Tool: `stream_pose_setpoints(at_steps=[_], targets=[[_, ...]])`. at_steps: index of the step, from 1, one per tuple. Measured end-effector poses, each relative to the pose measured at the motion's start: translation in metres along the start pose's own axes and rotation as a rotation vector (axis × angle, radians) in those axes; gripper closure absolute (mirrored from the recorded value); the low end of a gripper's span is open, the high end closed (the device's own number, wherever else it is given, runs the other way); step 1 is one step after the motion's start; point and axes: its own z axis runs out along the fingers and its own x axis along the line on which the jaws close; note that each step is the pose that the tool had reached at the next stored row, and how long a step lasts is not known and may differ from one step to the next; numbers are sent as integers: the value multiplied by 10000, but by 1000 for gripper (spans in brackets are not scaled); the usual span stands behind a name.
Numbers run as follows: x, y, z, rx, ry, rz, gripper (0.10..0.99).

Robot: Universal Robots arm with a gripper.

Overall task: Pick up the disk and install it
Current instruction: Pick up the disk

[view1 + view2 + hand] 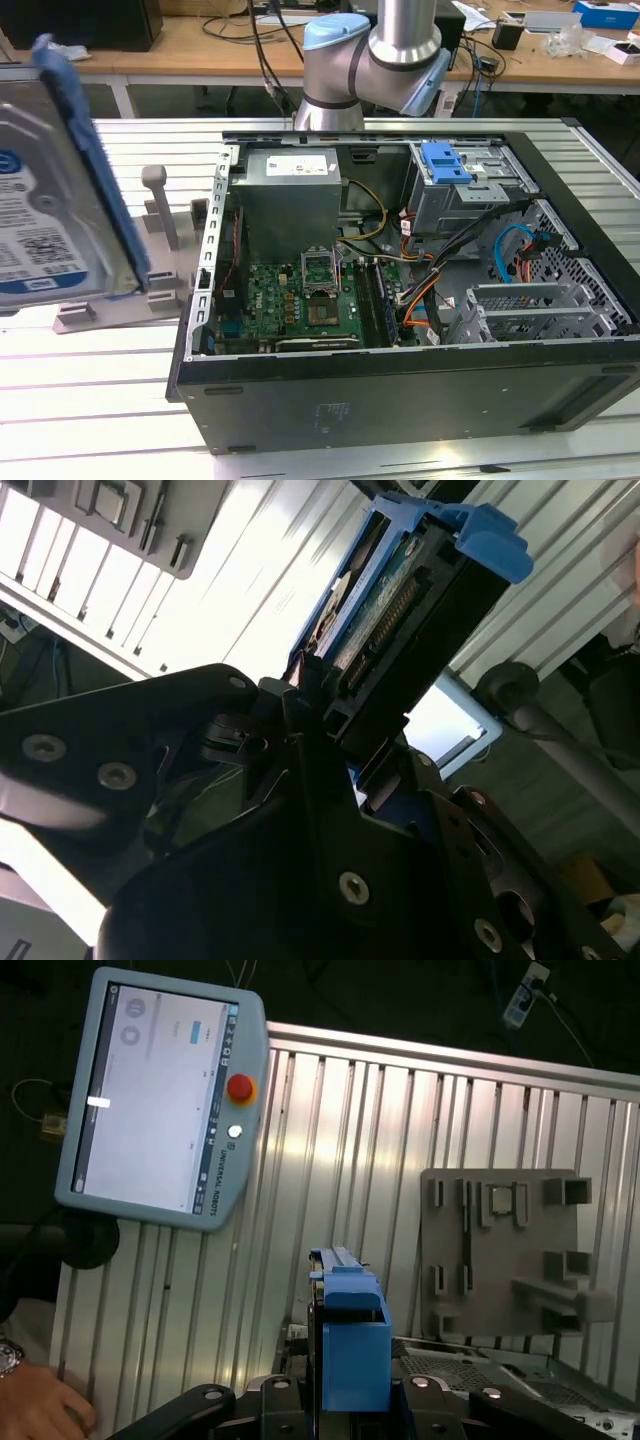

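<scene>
The disk (45, 215) hangs in the air at the exterior view's left, lifted off the grey stand (150, 290). It is silver with a white-and-blue label and a blue rail along its edge. In the second wrist view my gripper (325, 730) is shut on the disk (400, 600), whose connector end and blue rail stick out past the black fingers. In the first wrist view the disk (350, 1345) shows edge-on, rising from between the gripper's fingers (350, 1410).
An open computer case (400, 400) lies on the slatted metal table (90, 400), with a grey drive cage and blue latch (455, 170) at its far right. The stand (500, 1250) lies below the wrist. A teach pendant (160, 1100) and a person's hand (35, 1410) are beside the table.
</scene>
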Motion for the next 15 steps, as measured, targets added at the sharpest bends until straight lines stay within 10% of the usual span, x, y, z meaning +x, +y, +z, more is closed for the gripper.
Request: stream_pose_setpoints(at_steps=[15], targets=[[115, -875, -30, 0, 0, 0, 722]])
